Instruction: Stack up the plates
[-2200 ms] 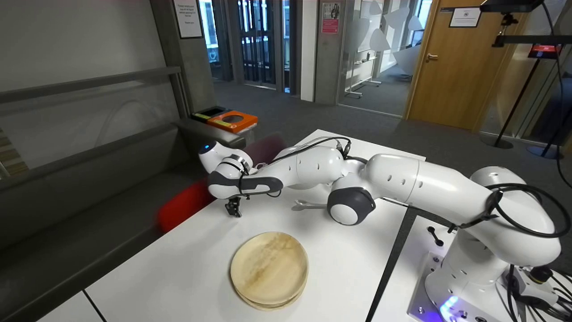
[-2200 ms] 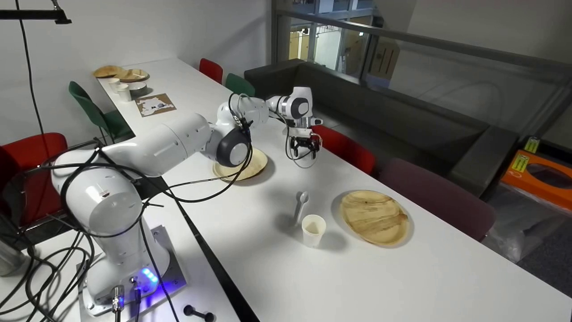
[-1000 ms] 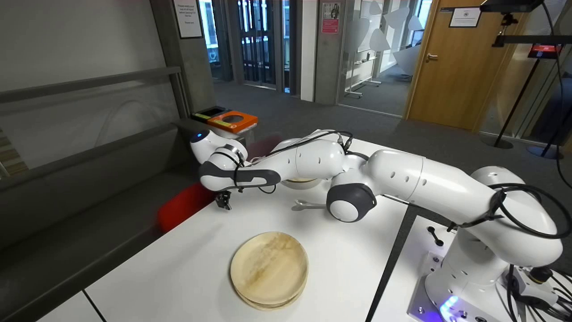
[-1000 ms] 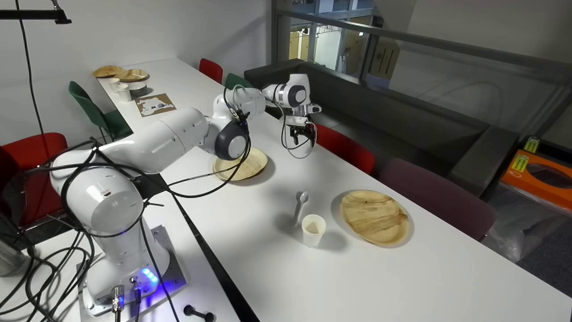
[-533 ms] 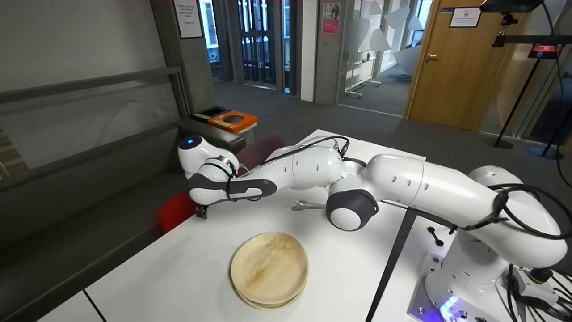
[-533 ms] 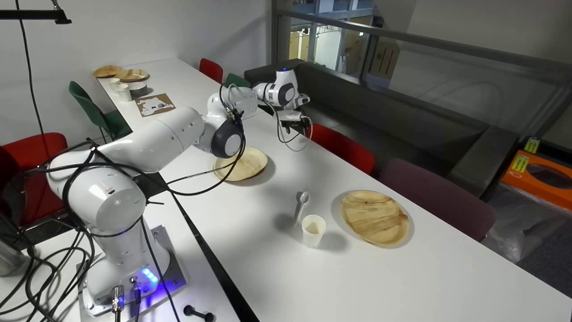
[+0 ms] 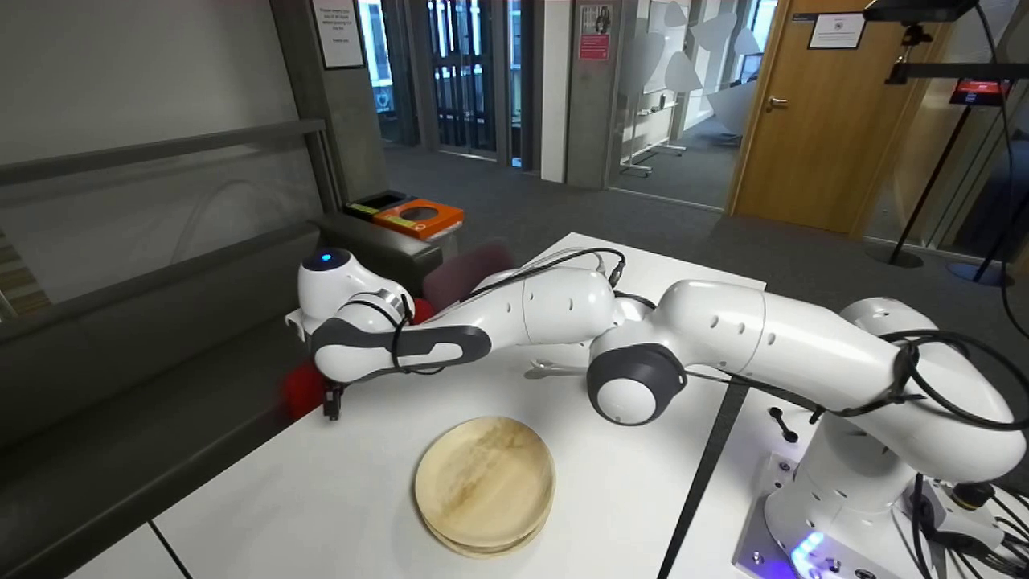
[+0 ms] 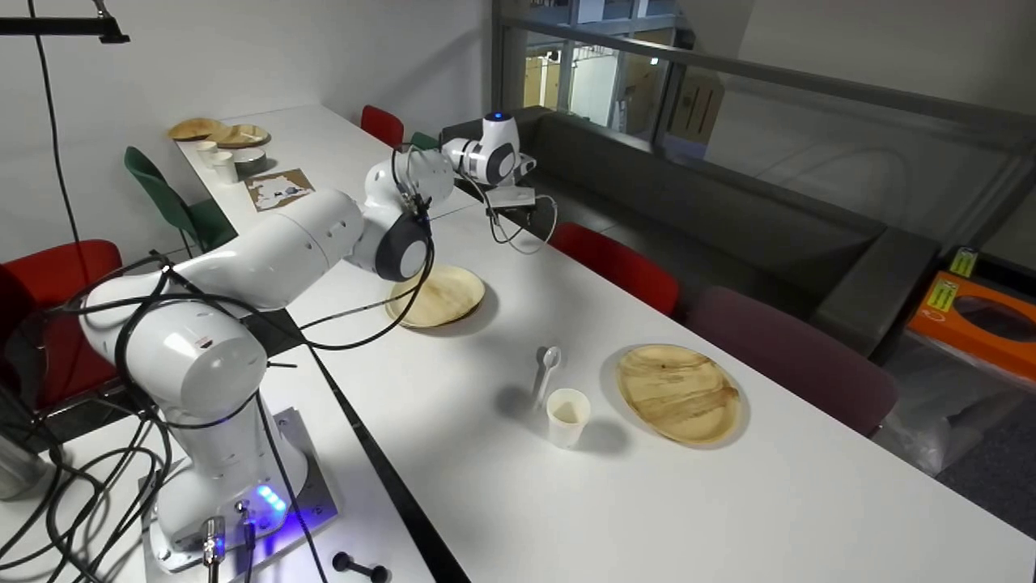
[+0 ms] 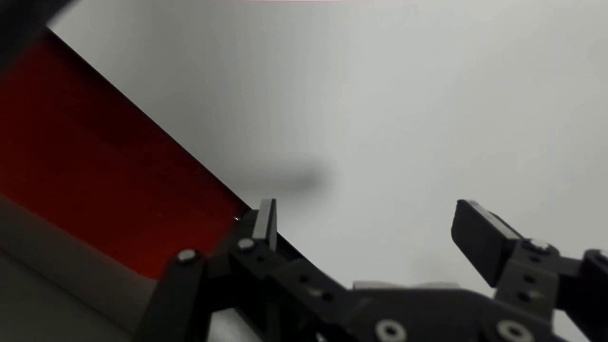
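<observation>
Two pale tan plates (image 7: 485,482) lie stacked on the white table, nearly aligned, with the lower rim showing at one side. This stack (image 8: 441,298) is partly crossed by cables in an exterior view. Another tan plate (image 8: 678,395) lies apart, flat near the table's couch-side edge, and is hidden behind the arm in an exterior view. My gripper (image 7: 332,402) is above the table's couch-side edge, beside the stack and apart from it. In the wrist view, my gripper (image 9: 365,211) is open, with only white table between its fingers. No plate shows in the wrist view.
A pale cup (image 8: 568,417) and a spoon (image 8: 548,374) stand between the stack and the single plate. A red chair (image 9: 109,166) is below the table edge, under one finger. A grey couch (image 8: 712,210) runs alongside. More plates and cups are on the far table (image 8: 340,142).
My open-looking gripper has moved along the table's couch-side edge, away from the single plate, and out to that edge. The wrist has turned somewhat. The plates, cup and spoon have not moved.
</observation>
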### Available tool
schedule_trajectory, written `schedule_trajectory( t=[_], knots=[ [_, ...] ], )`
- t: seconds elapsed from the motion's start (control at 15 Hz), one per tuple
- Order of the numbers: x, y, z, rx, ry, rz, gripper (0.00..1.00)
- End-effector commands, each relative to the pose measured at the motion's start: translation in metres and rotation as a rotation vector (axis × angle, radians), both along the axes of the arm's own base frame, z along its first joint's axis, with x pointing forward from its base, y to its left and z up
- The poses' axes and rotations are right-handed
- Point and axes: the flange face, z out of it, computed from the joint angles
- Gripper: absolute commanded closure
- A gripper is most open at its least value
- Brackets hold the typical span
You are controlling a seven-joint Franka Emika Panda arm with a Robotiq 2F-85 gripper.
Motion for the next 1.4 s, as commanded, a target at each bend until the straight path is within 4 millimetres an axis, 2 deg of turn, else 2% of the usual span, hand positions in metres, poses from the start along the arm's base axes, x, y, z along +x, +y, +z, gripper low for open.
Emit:
schedule_trajectory(
  t=[0.0, 0.33, 0.53, 0.6, 1.33],
  knots=[
    [-0.007, 0.020, 0.026, 0.026, -0.005, 0.148, 0.00],
    [-0.023, 0.043, 0.040, 0.044, 0.050, 0.257, 0.00],
    [-0.035, 0.053, 0.037, 0.061, 0.130, 0.351, 0.00],
    [-0.030, 0.051, 0.022, 0.036, 0.088, 0.292, 0.00],
    [-0.034, 0.055, 0.025, 0.051, 0.107, 0.319, 0.00]
  ],
)
